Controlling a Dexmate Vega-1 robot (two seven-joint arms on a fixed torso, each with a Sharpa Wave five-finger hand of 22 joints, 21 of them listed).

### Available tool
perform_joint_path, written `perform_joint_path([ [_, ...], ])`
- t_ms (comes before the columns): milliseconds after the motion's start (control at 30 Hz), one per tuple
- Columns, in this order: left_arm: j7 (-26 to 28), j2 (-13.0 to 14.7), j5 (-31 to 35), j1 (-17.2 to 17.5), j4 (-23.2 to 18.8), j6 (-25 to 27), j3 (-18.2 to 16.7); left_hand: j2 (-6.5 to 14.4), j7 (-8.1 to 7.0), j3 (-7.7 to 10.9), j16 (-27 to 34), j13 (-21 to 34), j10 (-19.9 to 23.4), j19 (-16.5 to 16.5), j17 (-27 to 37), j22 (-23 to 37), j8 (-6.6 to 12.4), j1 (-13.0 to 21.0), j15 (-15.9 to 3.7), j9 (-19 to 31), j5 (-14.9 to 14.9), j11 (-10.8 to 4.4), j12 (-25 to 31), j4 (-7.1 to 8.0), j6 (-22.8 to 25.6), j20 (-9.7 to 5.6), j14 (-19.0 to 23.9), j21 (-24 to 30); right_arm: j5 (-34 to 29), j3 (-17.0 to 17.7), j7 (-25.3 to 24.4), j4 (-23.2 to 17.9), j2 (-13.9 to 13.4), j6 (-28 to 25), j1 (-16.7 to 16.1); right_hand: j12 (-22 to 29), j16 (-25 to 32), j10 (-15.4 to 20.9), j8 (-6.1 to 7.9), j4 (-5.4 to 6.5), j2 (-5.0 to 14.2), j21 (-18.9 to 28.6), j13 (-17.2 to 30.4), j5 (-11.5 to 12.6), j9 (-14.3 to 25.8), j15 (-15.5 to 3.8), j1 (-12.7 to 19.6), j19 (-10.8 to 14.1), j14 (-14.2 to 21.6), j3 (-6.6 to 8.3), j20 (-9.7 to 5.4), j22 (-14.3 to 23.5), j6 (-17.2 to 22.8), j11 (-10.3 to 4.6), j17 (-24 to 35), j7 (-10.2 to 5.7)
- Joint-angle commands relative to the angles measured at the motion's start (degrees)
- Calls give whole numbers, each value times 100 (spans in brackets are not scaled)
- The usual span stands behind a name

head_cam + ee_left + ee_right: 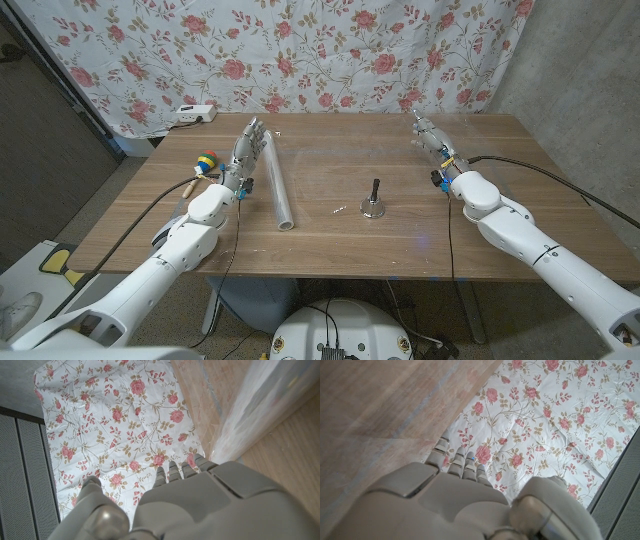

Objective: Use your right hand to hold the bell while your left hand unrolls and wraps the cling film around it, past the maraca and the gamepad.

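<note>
A small metal bell with a black handle stands upright near the middle of the wooden table. The cling film roll lies lengthwise to its left and also shows as a pale tube in the left wrist view. My left hand stands just left of the roll's far end, fingers straight and apart, holding nothing. The same hand appears from behind in its wrist view. My right hand is at the far right, well away from the bell, fingers stretched and empty.
A colourful maraca with a wooden handle lies left of my left hand. A white power strip sits at the table's far left edge. A flowered cloth hangs behind the table. Film-covered wood lies beside my right hand.
</note>
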Motion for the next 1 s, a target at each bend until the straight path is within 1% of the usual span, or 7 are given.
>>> perform_joint_path([
  [33, -134, 6, -15, -23, 134, -117, 7, 2, -22, 5, -22, 13, -21, -13, 29, 24, 55, 43, -9, 26, 26, -5, 11, -23, 61, -29, -65, 32, -450, -34, -191, -132, -73, 141, -64, 27, 9, 59, 36, -78, 42, 25, 6, -17, 15, -6, 126, 102, 28, 25, -86, 3, 51, -32, 7, 46],
  [200, -244, -24, -91, -67, 227, -86, 29, 9, -23, 6, -23, 13, -13, -13, 29, 24, 53, 46, -15, 26, 26, 1, 13, -24, 64, -31, -69, 32, -624, -43, -168, -199, -169, 204, -134, 41, 19, 148, 35, -125, 70, 13, -5, -26, 12, -41, 224, 117, 96, 59, -74, -6, 86, -92, -9, 146],
  [267, -202, -47, -103, -89, 239, -54, 24, 11, -21, 6, -23, 13, -12, -13, 29, 24, 52, 47, -14, 26, 26, 4, 12, -24, 67, -30, -69, 32, -712, -35, -233, -205, -172, 245, -177, 46, 10, 290, -117, -208, 135, -6, -24, -51, 8, -42, 400, 151, 150, 127, -58, -20, -295, -237, -41, 205],
  [400, -187, -132, -99, -176, 334, -101, 35, 16, -26, 7, -23, 13, -10, -19, 29, 24, 49, 50, -15, 26, 26, 11, 12, -24, 67, -30, -68, 30, -739, -6, -178, -218, -224, 290, -223, 50, 57, 395, -136, -253, 173, 46, -36, -78, 10, -93, 490, 329, 305, 164, -146, -17, -435, -320, -50, 196],
  [567, -228, -162, -50, -256, 395, -79, 105, 21, -43, 7, -22, 13, -8, -22, 29, 24, 50, 53, -10, 26, 25, 4, 11, -24, 78, -29, -66, 29, -704, 20, 20, -197, -302, 393, -215, 6, 147, 472, -22, -306, 195, 169, -55, -148, 10, -360, 568, 736, 568, 196, -591, -1, -201, -156, -29, 202],
  [700, -223, -165, -8, -287, 435, -70, 133, 25, -46, 6, -23, 13, -7, -24, 29, 24, 59, 54, -11, 25, 25, 0, 9, -25, 111, -27, -66, 28, -771, 33, 78, -247, -369, 380, -207, -64, 136, 336, -21, -325, 236, 199, -53, -162, 13, -332, 609, 858, 565, 227, -603, -3, -179, -36, -30, 124],
  [1000, -216, -199, 102, -423, 519, 8, 236, 29, -33, 4, -22, 13, 4, -28, 29, 23, 66, 57, -7, 25, 24, -2, 11, -26, 146, -24, -65, 27, -850, 108, 71, -245, -423, 540, -304, -13, 206, 511, 67, -346, 286, 273, -43, -189, 15, -358, 648, 1100, 732, 266, -682, 12, 95, -49, -1, 131],
])
